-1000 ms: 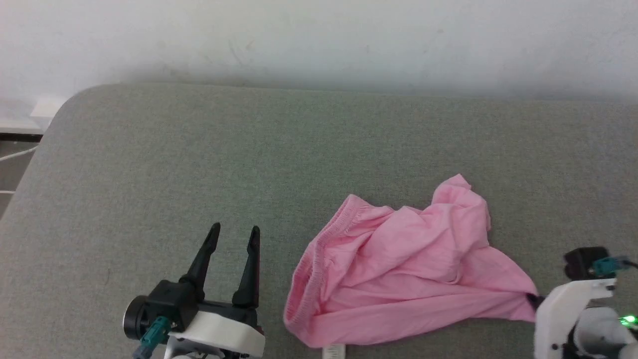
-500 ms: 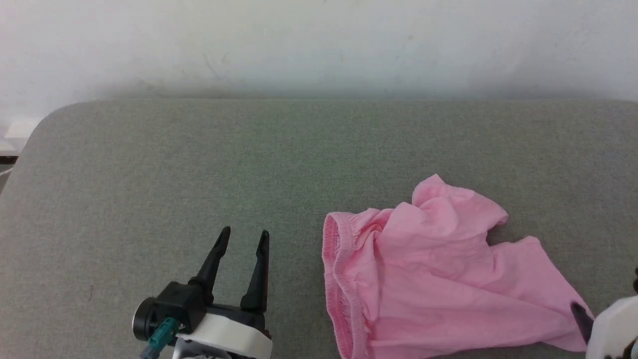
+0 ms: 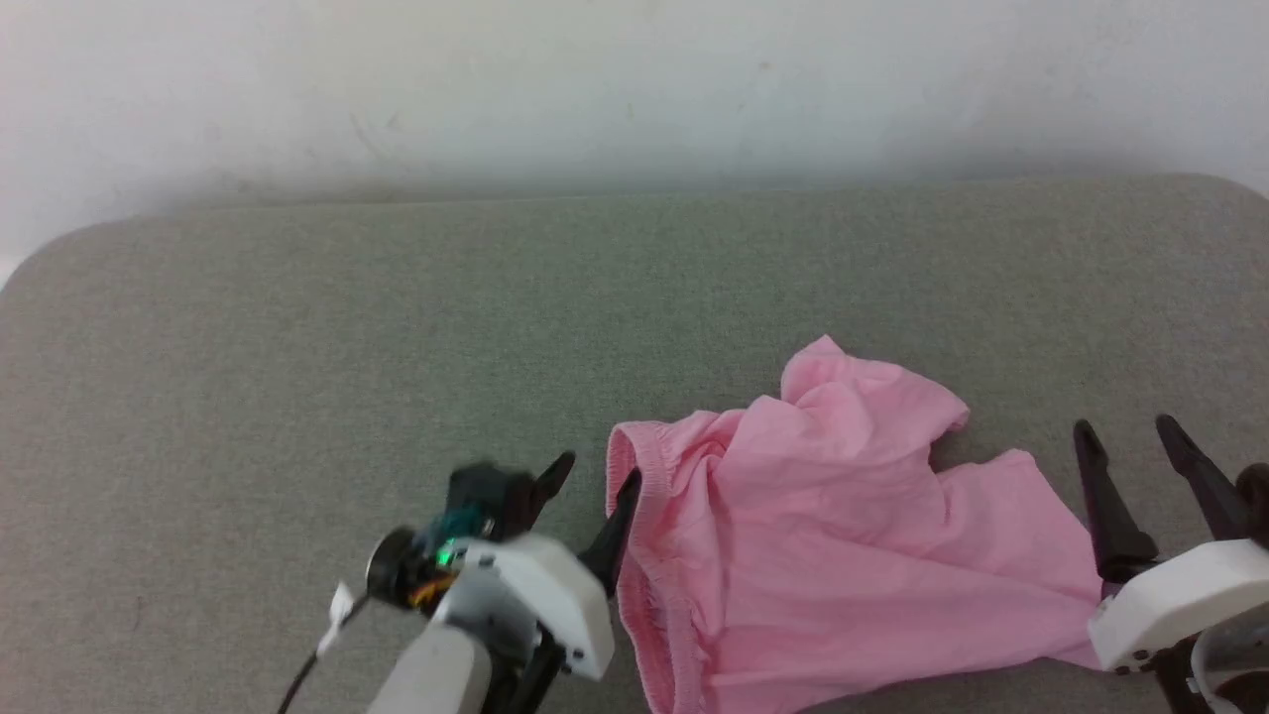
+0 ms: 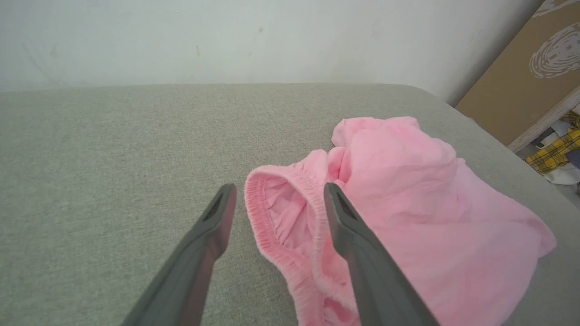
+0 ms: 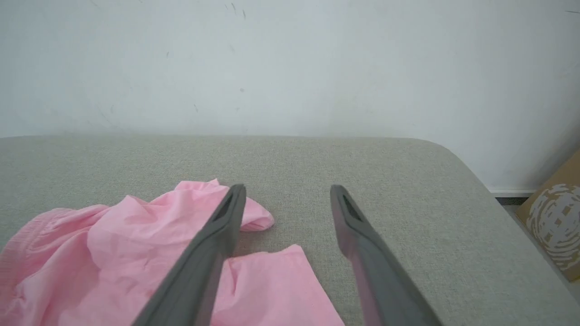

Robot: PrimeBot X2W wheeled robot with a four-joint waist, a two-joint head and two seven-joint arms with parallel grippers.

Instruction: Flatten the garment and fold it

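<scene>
The pink shorts (image 3: 843,535) lie crumpled on the grey cushioned surface (image 3: 397,327), their gathered waistband (image 3: 630,535) along the left side. My left gripper (image 3: 597,481) is open right at the waistband; in the left wrist view the waistband's far loop (image 4: 281,199) lies between the fingers. My right gripper (image 3: 1125,428) stands open beside the shorts' right edge, holding nothing. In the right wrist view the shorts (image 5: 136,253) spread to the left under and behind the left finger (image 5: 217,235). No care label shows.
A white wall (image 3: 634,79) runs behind the surface. Past the surface's right end stand a brown cardboard panel (image 4: 530,68) and some yellow checked cloth (image 4: 555,154). The surface's left corner (image 3: 40,268) is rounded.
The head view has shifted. My right gripper has let go of the shorts' right corner and now stands open beside it. My left gripper has moved right, up to the waistband.
</scene>
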